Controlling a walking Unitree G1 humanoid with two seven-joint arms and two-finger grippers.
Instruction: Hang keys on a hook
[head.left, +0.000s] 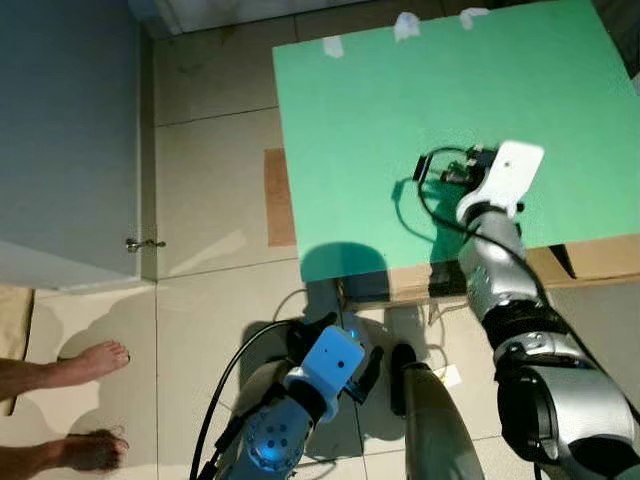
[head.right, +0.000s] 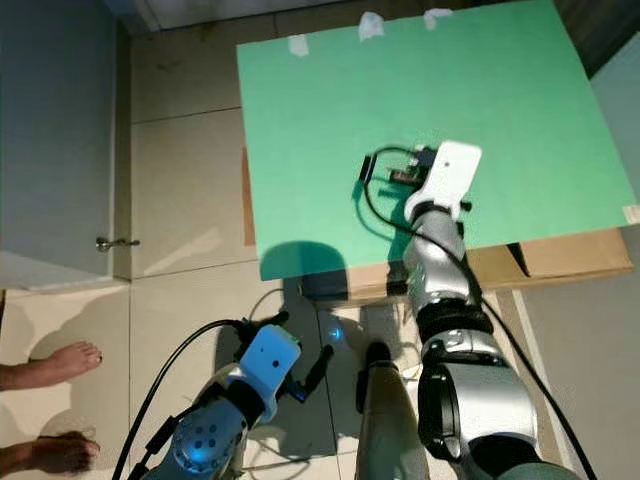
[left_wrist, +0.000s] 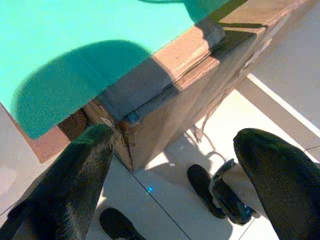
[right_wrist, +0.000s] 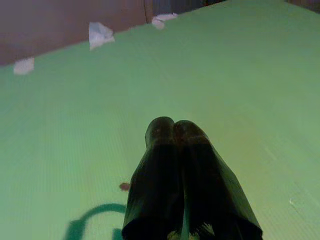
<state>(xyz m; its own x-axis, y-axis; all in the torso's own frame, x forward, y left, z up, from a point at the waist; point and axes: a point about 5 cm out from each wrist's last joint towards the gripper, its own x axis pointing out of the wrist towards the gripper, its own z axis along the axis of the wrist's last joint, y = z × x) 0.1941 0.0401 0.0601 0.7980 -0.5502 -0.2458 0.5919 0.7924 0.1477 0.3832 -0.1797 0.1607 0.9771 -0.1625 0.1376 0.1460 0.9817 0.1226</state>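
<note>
1. A large green board (head.left: 450, 130) lies flat over brown cardboard boxes (head.left: 600, 255), its far edge held with bits of white tape (head.left: 405, 24). Where the keys are I cannot tell; nothing on the board can be made out as keys or a hook.
2. Pale floor tiles (head.left: 210, 170) spread around the board, with a grey cabinet door (head.left: 65, 140) at the robot's left bearing a small metal handle (head.left: 143, 243).
3. The right arm (head.left: 510, 320) reaches forward over the near part of the board. The right gripper (right_wrist: 172, 130) hangs just above the green surface, its two black fingers (right_wrist: 160, 135) pressed together with nothing visible between them.
4. The left arm (head.left: 280, 425) hangs low beside the box. The left gripper (left_wrist: 175, 155) is released, fingers spread wide apart, pointing at the box corner and the floor.
5. A person's bare feet (head.left: 95, 360) stand on the tiles at the robot's far left.
6. A black cable (head.left: 425, 185) loops over the board beside the right wrist.
</note>
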